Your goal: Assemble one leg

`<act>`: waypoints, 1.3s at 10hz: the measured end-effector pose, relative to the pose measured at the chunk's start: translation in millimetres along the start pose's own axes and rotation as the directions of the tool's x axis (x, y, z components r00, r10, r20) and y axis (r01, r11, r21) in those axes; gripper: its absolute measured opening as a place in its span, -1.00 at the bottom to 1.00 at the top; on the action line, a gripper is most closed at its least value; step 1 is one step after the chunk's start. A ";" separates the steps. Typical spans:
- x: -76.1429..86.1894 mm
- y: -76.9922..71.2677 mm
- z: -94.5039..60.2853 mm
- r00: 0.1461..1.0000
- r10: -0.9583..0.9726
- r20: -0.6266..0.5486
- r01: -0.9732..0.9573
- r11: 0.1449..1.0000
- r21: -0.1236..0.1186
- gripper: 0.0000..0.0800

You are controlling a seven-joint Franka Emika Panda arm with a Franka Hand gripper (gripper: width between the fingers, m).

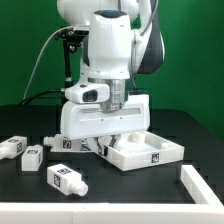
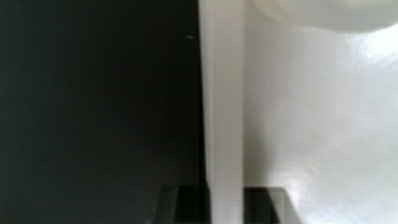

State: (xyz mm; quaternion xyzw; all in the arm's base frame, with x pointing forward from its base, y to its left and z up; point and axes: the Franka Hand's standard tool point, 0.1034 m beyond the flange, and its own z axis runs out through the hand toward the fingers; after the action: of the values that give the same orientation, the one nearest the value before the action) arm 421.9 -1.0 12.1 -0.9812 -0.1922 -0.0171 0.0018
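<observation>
— As you scan from the front of the worktop (image 1: 130, 205), what do you meet first?
— You meet the white rail, running along the exterior view's bottom edge. Farther back, your end effector (image 2: 226, 205) straddles the edge of the white panel (image 1: 135, 150), clamped on it.

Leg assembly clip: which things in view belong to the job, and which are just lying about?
Job: leftmost leg, leg beside it, nearest leg; square panel, its edge between the fingers of the gripper.
Lying about: white corner rail at the exterior view's right; black stand at the back.
</observation>
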 end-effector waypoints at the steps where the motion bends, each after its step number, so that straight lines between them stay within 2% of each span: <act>1: -4.1 4.2 -2.9 0.995 0.101 0.025 -0.101 0.995 0.019 -0.87; 2: -4.9 8.5 -11.5 0.976 0.206 0.069 -0.209 0.977 0.051 -0.87; 3: 2.2 12.1 -24.8 0.959 0.264 0.105 -0.273 0.959 0.077 -0.87; 4: 12.8 16.5 -37.3 0.949 0.293 0.118 -0.304 0.949 0.086 -0.86; 5: 22.2 24.2 -46.1 0.946 0.305 0.105 -0.315 0.945 0.086 -0.86; 6: 23.4 30.2 -46.3 0.949 0.301 0.090 -0.309 0.948 0.080 -0.86; 10: 22.7 29.3 -43.8 0.946 0.308 0.099 -0.316 0.945 0.081 -0.86; 11: 30.1 36.3 -41.7 0.932 0.344 0.112 -0.354 0.932 0.080 -0.86; 13: 58.2 58.3 -39.6 0.888 0.440 0.133 -0.451 0.889 0.074 -0.86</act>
State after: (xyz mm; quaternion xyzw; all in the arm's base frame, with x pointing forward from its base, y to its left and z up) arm 496.5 -33.4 53.9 -0.9971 0.0377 0.0492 0.0452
